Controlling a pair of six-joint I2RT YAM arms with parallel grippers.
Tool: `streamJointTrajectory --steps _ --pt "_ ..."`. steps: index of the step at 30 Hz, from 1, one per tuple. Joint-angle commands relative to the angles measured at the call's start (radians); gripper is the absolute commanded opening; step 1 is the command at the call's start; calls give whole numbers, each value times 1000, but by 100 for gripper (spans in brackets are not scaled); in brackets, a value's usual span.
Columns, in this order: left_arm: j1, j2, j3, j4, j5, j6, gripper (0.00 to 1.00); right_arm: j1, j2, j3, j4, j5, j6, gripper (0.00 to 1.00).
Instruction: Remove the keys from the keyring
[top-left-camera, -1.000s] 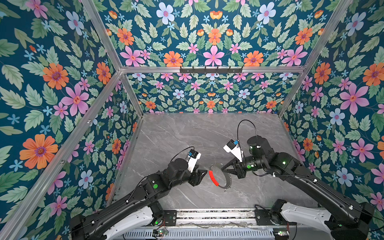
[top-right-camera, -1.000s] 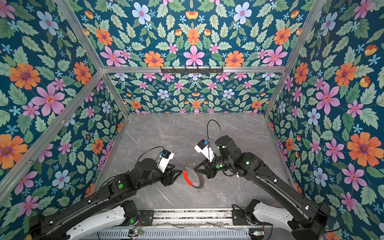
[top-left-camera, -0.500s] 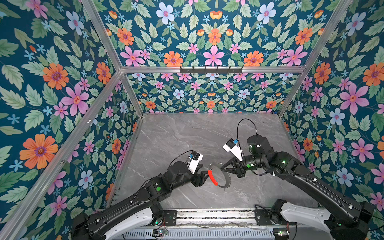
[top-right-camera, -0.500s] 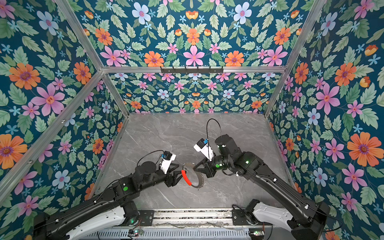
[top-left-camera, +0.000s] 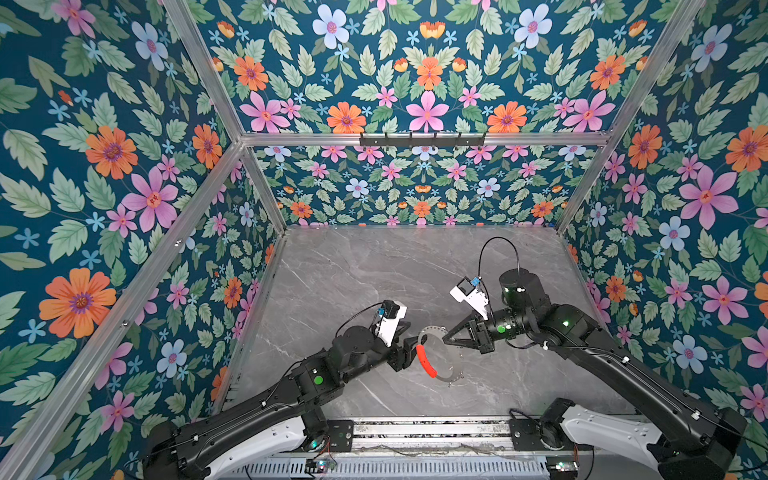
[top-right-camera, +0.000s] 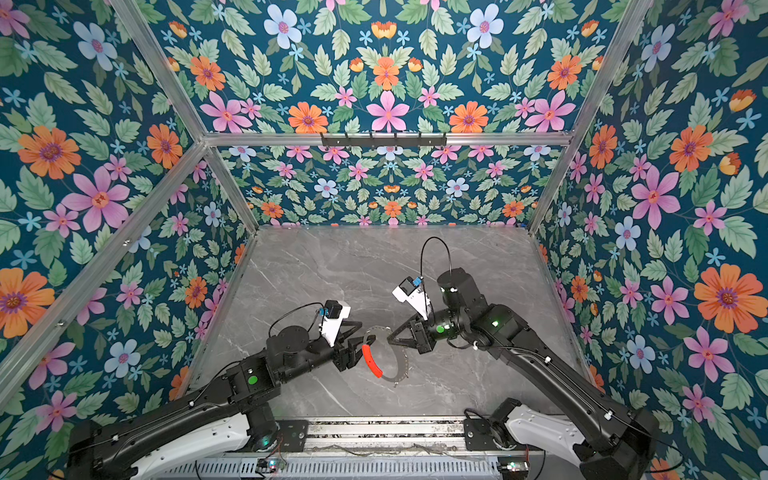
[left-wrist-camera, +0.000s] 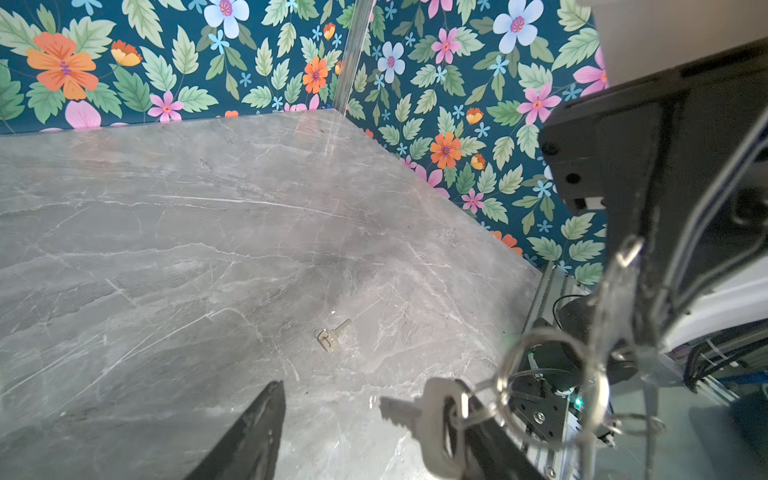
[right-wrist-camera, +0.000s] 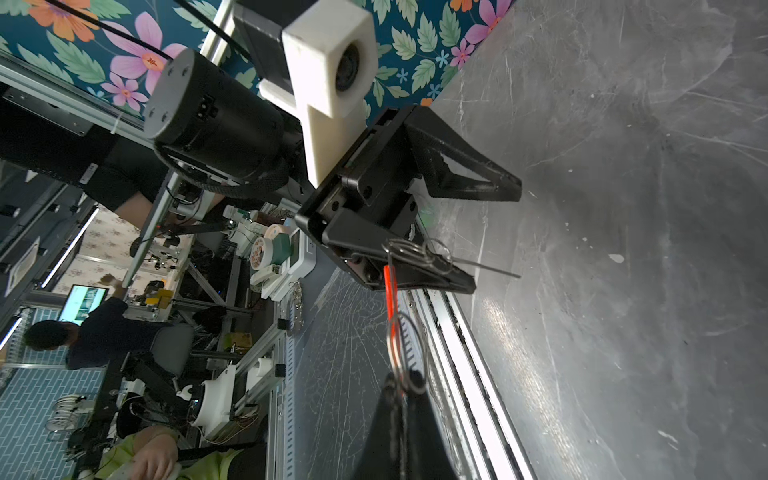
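The keyring (top-left-camera: 425, 360), a thin grey hoop with a red sleeve, stands up off the table in both top views (top-right-camera: 371, 360). My right gripper (top-left-camera: 445, 340) is shut on its rim; the right wrist view shows the closed fingertips (right-wrist-camera: 401, 380) pinching the wire edge-on. My left gripper (top-left-camera: 409, 345) is open at the hoop's other side. In the left wrist view a silvery key (left-wrist-camera: 436, 419) hangs from a small split ring (left-wrist-camera: 540, 374) and rests against one finger (left-wrist-camera: 490, 440), with a wide gap to the other finger (left-wrist-camera: 249, 436). Another key (left-wrist-camera: 332, 334) lies loose on the table.
The grey marble table (top-left-camera: 374, 270) is boxed in by flowered walls on three sides. A metal rail (top-left-camera: 415, 432) with both arm bases runs along the front edge. The right wrist view shows a workshop and people beyond that edge.
My left gripper has edged right, closer to the hoop's red-sleeved side. The right gripper has held the hoop nearly still.
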Motion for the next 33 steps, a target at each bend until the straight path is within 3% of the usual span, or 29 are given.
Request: streamJointTrajectory --steps 1,7,21,31,33 --pt "-15 -2 2 85 49 17 65 -2 3 -10 112 -17 33 0" --pt "-42 3 5 120 53 14 60 -6 4 -29 154 -39 58 0" --pt "-67 5 40 106 43 35 0 -8 -6 -44 150 -41 58 0" --pt "-90 8 176 -103 -49 111 0 -8 -25 -60 100 -93 -12 0" --pt "-111 24 231 -178 -75 131 0 -9 -34 -69 93 -78 -28 8"
